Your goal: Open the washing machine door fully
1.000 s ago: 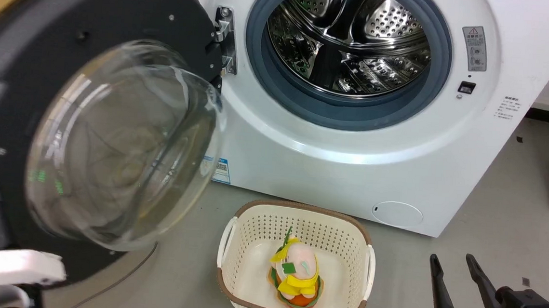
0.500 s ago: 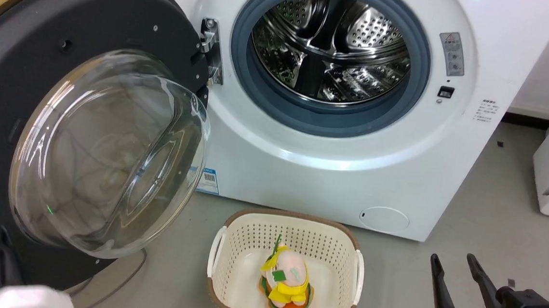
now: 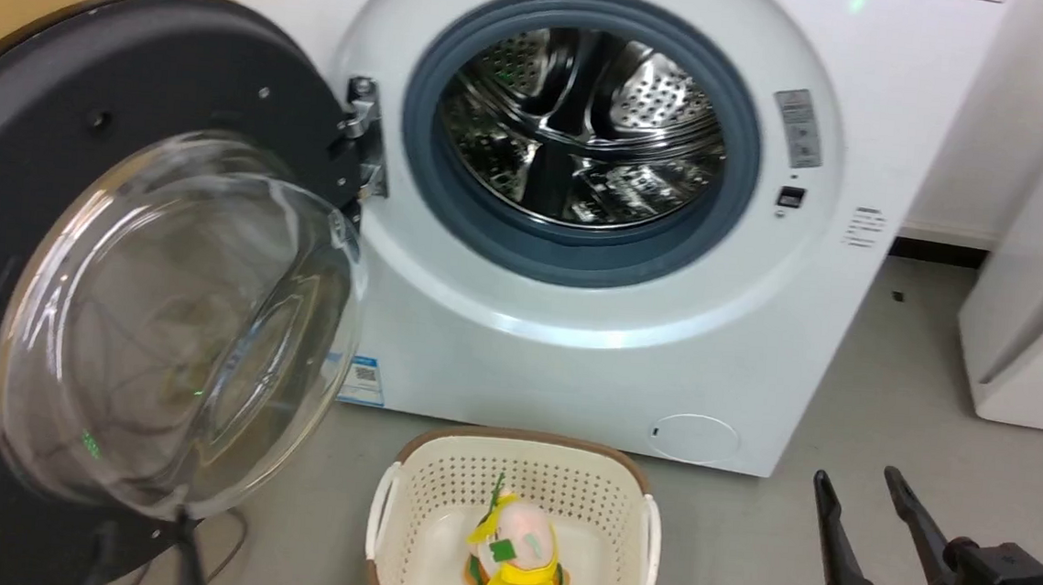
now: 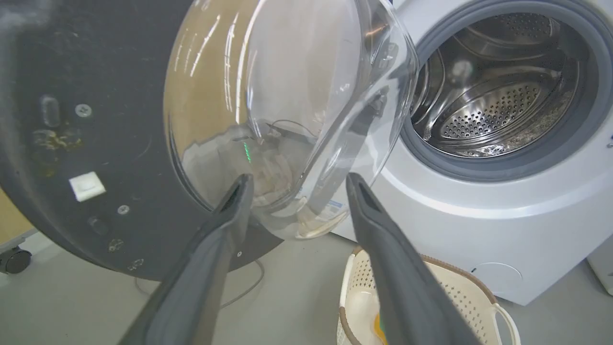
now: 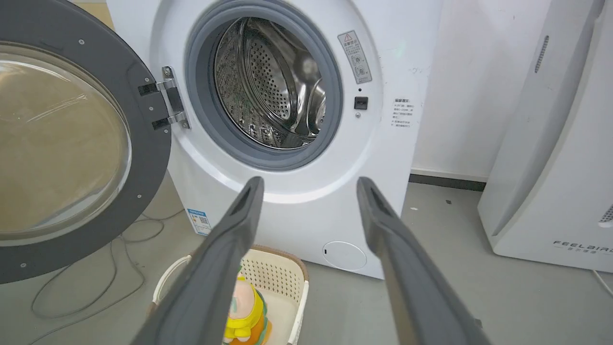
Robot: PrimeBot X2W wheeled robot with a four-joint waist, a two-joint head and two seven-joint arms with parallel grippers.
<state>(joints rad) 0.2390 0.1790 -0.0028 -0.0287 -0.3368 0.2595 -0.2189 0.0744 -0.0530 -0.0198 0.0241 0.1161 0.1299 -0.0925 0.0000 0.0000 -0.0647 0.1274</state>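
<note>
Because the washing machine door (image 3: 170,323) hangs swung far out to the left of the washing machine (image 3: 591,352), fully uncovering it, the job looks done or nearly so. Both the left gripper (image 4: 297,179) and right gripper (image 5: 310,182) are spread, holding nothing, before the washing machine.

Bright even light w/ glare streaks on washing machine door (image 4: 206,120)

Left jaws parted, empty, right jaws parted, empty, fingers (image 3: 838,558) level

Picture edges crop the washing machine door (image 3: 134,54) and the basket (image 3: 563,490).
</note>
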